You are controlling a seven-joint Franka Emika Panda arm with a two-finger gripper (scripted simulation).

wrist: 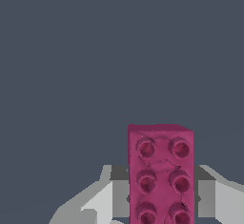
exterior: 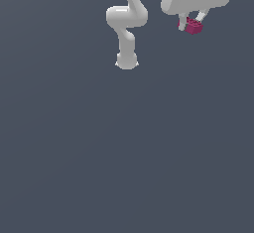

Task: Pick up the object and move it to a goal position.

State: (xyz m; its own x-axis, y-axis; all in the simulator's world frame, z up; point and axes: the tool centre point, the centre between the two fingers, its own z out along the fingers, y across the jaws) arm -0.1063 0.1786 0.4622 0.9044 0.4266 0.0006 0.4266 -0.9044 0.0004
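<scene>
The magenta-pink block [exterior: 192,26] is seen at the upper right of the exterior view, clamped between the 2 fingers of the white gripper [exterior: 192,23], which is closed on it. Only the lower part of the gripper's body is shown there; the rest is cut off by the frame's upper edge, as is the upper part of the arm [exterior: 127,21], whose round base is seen resting on the grey floor [exterior: 124,152] toward the exterior view's left of the gripper. At that size the block's surface detail cannot be made out, and part of it is covered by the fingers [exterior: 183,24]. Whether the block is raised clear of the floor cannot be settled from this view, since no shadow is rendered. In the wrist view the block [wrist: 160,175] is shown large, with round studs laid out in 2 columns; 3 rows are visible, and the last row is cut by the frame edge, so the full count cannot be given. A grey finger pad [wrist: 120,192] is seen pressed against 1 long side and a second against the opposite side, both partly cropped. Behind the block only plain grey floor [wrist: 95,51] is seen.
</scene>
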